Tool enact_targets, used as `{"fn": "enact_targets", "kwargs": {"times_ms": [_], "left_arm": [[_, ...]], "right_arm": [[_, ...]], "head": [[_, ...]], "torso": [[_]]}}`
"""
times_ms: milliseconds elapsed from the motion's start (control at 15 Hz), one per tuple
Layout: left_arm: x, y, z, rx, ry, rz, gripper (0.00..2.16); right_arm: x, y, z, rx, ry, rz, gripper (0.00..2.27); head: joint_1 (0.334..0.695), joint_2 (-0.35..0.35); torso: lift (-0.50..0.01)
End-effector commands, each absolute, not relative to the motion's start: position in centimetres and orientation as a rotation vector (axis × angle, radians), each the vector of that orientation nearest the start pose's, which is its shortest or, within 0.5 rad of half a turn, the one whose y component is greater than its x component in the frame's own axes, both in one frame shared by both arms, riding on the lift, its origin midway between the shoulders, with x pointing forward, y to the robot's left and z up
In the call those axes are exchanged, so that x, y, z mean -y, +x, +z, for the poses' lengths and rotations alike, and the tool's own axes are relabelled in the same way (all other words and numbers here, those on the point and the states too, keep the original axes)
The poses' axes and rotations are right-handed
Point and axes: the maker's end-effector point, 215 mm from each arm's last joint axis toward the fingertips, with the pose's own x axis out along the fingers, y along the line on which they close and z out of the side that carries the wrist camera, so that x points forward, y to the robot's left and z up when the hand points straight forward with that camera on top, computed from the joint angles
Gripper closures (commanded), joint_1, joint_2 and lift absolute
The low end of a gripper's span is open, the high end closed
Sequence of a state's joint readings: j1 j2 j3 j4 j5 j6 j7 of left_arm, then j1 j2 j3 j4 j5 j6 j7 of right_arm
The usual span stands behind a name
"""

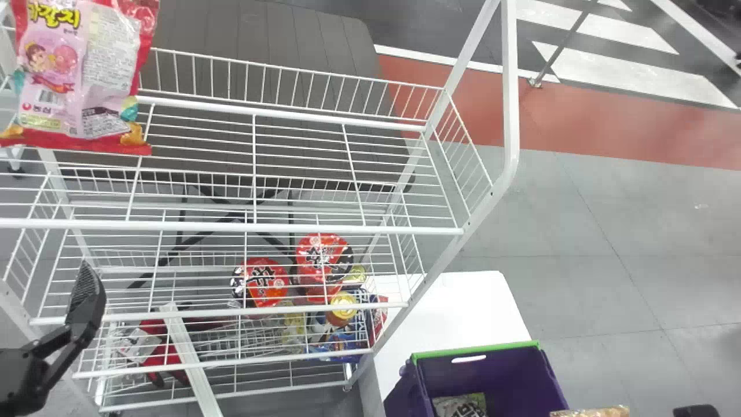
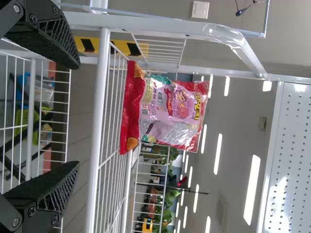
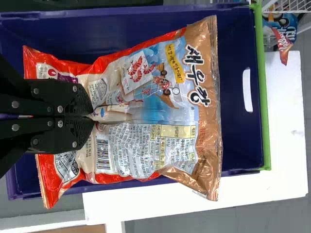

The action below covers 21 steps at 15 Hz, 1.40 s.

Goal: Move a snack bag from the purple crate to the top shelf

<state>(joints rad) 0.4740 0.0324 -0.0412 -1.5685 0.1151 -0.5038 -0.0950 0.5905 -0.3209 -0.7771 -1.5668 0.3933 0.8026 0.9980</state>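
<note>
My left gripper (image 1: 87,304) is at the left of the head view, in front of the rack; in the left wrist view the left gripper (image 2: 77,115) is open with nothing between its fingers. My right gripper (image 3: 92,116) is shut on the lower middle of an orange-brown shrimp snack bag (image 3: 160,97), held over the purple crate (image 3: 238,34). That snack bag's top edge (image 1: 590,412) peeks in at the head view's bottom, by the purple crate (image 1: 486,370). A pink-and-red snack bag (image 1: 81,69) stands upright at the left of the top shelf (image 1: 289,121).
Another packet (image 1: 460,405) lies inside the crate, which rests on a white table (image 1: 457,301). Lower rack shelves hold red cup noodles (image 1: 260,282) and several snacks. The white rack's right post (image 1: 428,278) stands between shelves and crate. A dark piece (image 1: 697,410) shows at bottom right.
</note>
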Motion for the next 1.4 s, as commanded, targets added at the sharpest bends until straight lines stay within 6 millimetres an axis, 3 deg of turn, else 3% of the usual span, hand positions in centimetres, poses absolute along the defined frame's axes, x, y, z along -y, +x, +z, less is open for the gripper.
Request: {"fn": "enact_targets", "kwargs": {"times_ms": [0,1333], "left_arm": [[-20.66,40.78,-42.86,0.029,-0.091,-0.095,0.12],[-20.46,40.98,-43.02,0.029,-0.089,-0.098,0.12]], "right_arm": [[61.56,7.39,-58.61,-1.369,0.057,-0.101,2.16],[61.18,7.58,-58.79,-1.367,0.055,-0.089,2.16]], "head": [[0.695,-0.35],[0.695,-0.35]], "torso": [[-0.056],[0.01]]}}
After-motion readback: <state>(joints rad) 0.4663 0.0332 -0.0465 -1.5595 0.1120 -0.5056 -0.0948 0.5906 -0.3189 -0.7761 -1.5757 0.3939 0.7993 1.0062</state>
